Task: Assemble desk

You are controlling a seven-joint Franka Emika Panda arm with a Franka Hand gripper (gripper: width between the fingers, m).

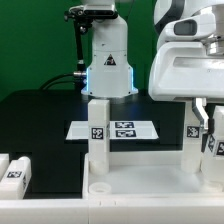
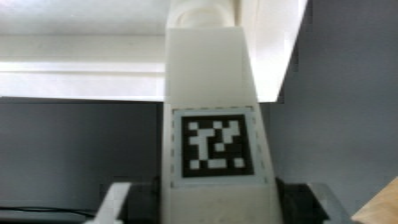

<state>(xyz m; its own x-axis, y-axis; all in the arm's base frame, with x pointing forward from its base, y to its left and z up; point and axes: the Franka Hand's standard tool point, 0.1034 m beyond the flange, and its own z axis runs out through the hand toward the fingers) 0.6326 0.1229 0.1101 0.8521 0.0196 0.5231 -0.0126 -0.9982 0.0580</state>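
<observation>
The white rimmed desk tabletop (image 1: 130, 190) lies at the front of the exterior view. One white block leg (image 1: 97, 138) stands upright in its left far corner. A second leg (image 1: 195, 152) stands upright at the right far corner, and my gripper (image 1: 205, 118) is around a third leg beside it. In the wrist view this leg (image 2: 217, 90) fills the middle with its square tag facing the camera. My gripper (image 2: 214, 205) is shut on it, with one finger (image 2: 121, 205) against each side. The leg's lower end and its socket are hidden.
Two loose white legs (image 1: 15, 172) lie on the black table at the exterior view's left. The marker board (image 1: 118, 129) lies behind the tabletop. The robot base (image 1: 108, 62) stands at the back, with cables to its left.
</observation>
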